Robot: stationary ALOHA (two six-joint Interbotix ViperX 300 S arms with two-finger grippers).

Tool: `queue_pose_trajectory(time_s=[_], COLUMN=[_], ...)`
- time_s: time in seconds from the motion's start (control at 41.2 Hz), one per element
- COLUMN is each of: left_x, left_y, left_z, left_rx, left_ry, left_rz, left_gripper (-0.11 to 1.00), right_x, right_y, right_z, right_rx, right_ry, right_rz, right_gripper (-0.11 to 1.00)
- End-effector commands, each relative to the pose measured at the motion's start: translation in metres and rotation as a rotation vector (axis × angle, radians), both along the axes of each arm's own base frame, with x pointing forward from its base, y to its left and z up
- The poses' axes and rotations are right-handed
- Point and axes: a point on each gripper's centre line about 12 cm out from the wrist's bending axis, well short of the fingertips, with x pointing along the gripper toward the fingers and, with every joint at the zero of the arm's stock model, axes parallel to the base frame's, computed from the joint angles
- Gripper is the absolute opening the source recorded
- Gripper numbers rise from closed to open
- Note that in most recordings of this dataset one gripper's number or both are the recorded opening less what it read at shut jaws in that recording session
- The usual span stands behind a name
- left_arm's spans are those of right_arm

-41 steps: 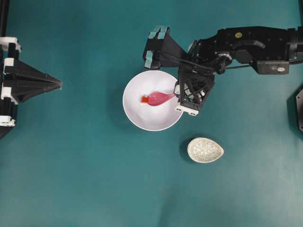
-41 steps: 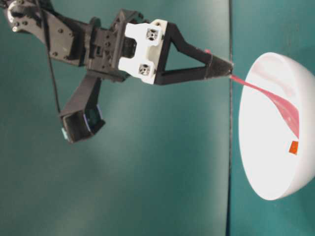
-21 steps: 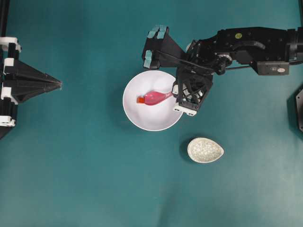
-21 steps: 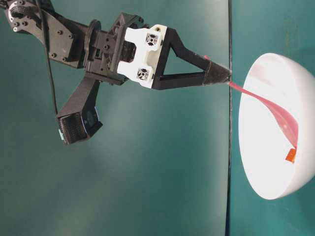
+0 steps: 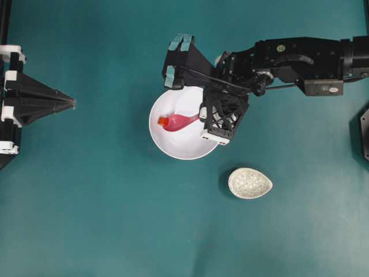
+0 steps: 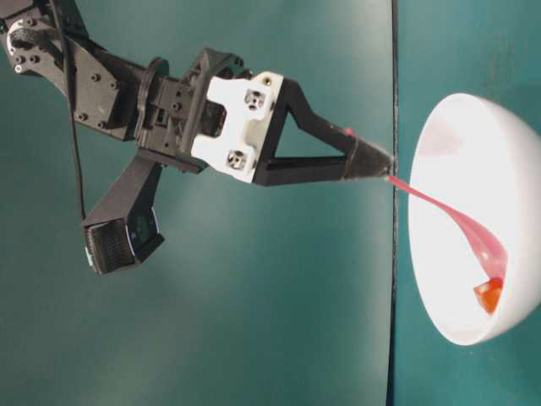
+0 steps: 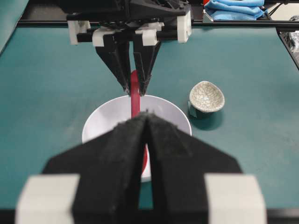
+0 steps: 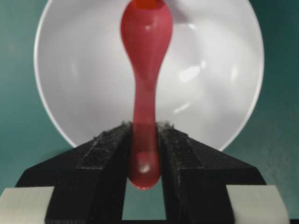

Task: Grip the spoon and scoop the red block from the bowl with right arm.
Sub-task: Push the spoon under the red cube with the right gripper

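dish [image 5: 249, 183] — small, speckled, egg-shaped, upright on tabletop [image 5: 104, 219] | tabletop — teal, bare around dish | cloth [image 7: 236, 8] — blue, bunched beyond tabletop's far edge, left wrist view only

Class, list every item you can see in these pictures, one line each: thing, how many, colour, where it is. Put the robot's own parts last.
bowl: one, white, table centre.
spoon: one, pink, scoop inside the bowl, handle clamped.
red block: one, red-orange, at the spoon's tip in the bowl.
speckled dish: one, off-white, beside the bowl, apart from it.
blue cloth: one, beyond the table's far edge.
table: teal.
right gripper: black, shut on the spoon's handle.
left gripper: black, shut, at the left edge.
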Motion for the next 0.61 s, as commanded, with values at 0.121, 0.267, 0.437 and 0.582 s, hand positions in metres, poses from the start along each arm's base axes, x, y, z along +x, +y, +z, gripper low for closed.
queue_pose_trajectory(time_s=[0.121,0.267,0.437,0.582], left_x=[0.003,0.003,0.003,0.003], left_y=[0.001,0.001,0.001,0.001], left_z=[0.010,0.010,0.010,0.010], left_rx=[0.004,0.004,0.002,0.002], left_ry=[-0.026,-0.026,-0.026,-0.026], left_rz=[0.003,0.003,0.003,0.003], left_gripper=[0.00,0.00,0.00,0.00], right_x=[0.005,0.005,0.003,0.003], right_y=[-0.002,-0.002,-0.002,-0.001], right_z=[0.016,0.017,0.024,0.027], right_rx=[-0.007,-0.005,-0.009,-0.009], right_ry=[-0.051,-0.052,-0.073,-0.080], right_rz=[-0.007,-0.011,-0.011,-0.014], right_gripper=[0.26,0.26,0.26,0.26])
